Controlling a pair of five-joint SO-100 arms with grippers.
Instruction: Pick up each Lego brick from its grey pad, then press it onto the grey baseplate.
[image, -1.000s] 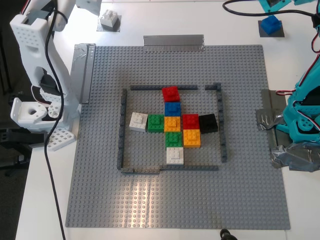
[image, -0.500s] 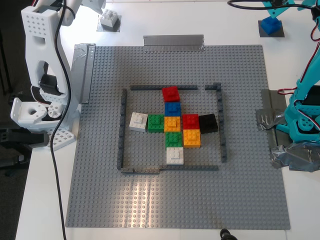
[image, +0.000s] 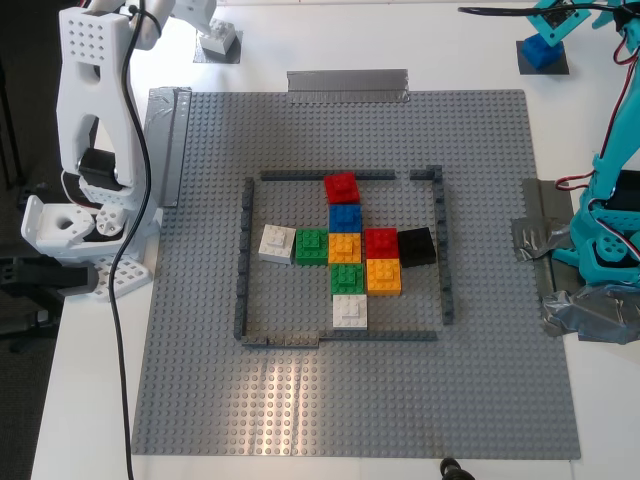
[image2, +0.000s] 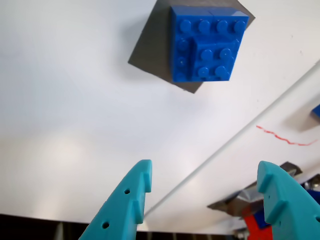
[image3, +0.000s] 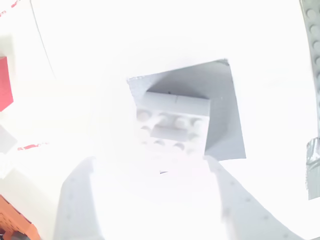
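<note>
The small blue square Lego brick sits on its dark grey matte pad ahead of my first claw, whose teal jaws stand apart and empty, short of it.

Two arms, same build, different colours. White arm at the exterior view's left: 3D-printed shells with perforated hole grids, black servo blocks showing between the plates, thick black cable hanging down the frame. Teal arm at the exterior view's right: same printed look, red and black wires near the base. My first claw is teal, serrated inner edges, small holes (screw holes, probably). My second claw is white, overexposed.
</note>
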